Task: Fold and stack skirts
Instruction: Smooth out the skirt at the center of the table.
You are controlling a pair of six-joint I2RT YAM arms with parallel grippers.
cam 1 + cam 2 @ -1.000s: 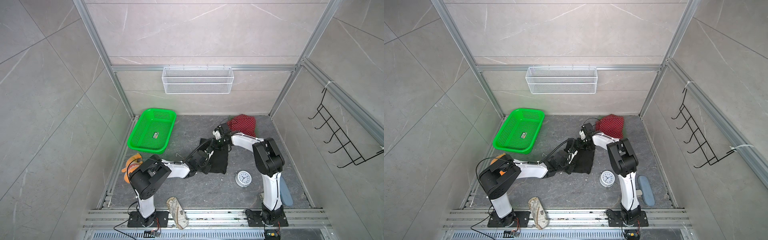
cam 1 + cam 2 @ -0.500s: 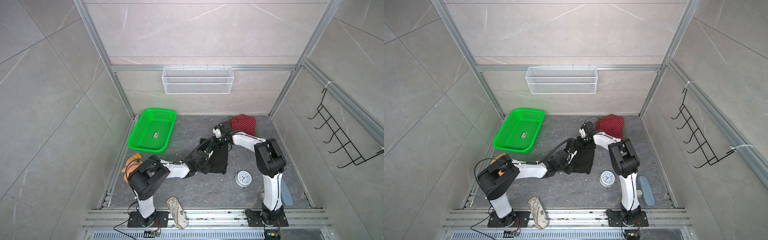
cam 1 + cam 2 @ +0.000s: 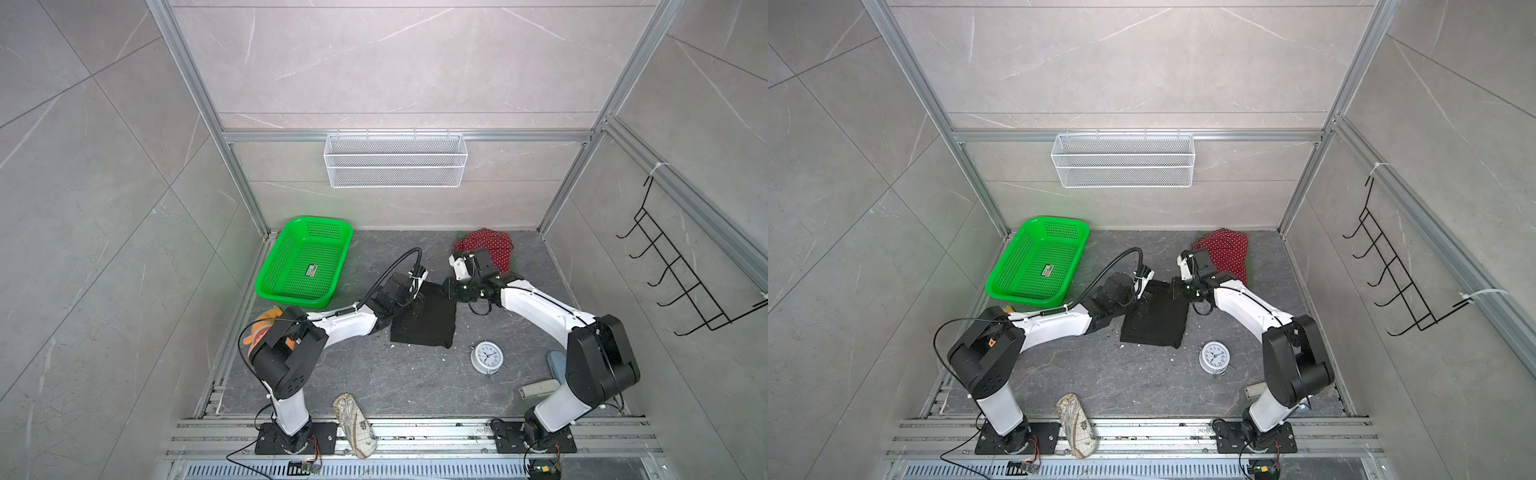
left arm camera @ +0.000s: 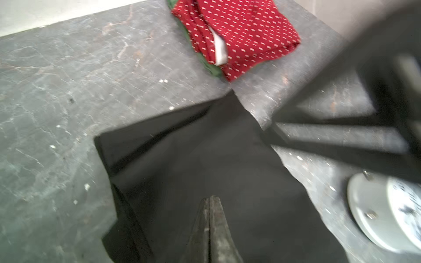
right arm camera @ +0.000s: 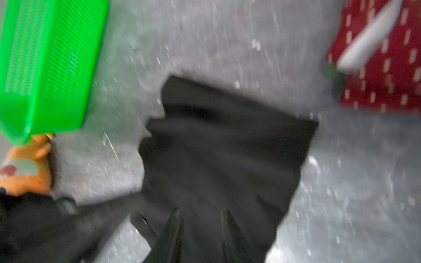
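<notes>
- Mid-worktop lies the black skirt (image 3: 424,322), folded to a near-square patch, slightly longer from the near edge to the far edge.
- At the far right corner, the red skirt (image 3: 492,249) sits folded on the green skirt (image 4: 211,70), apart from the black one.
- Left fingers (image 4: 209,205) are pressed shut and empty, with their tips over the black skirt's far left part.
- Right fingers (image 5: 200,217) stand a little apart over its far right corner, with nothing visibly clamped.
- The fold looks done, and stacking is what remains. The pile lies beyond the right fingers, toward the far right corner, so the right arm is nearer for the carry.
</notes>
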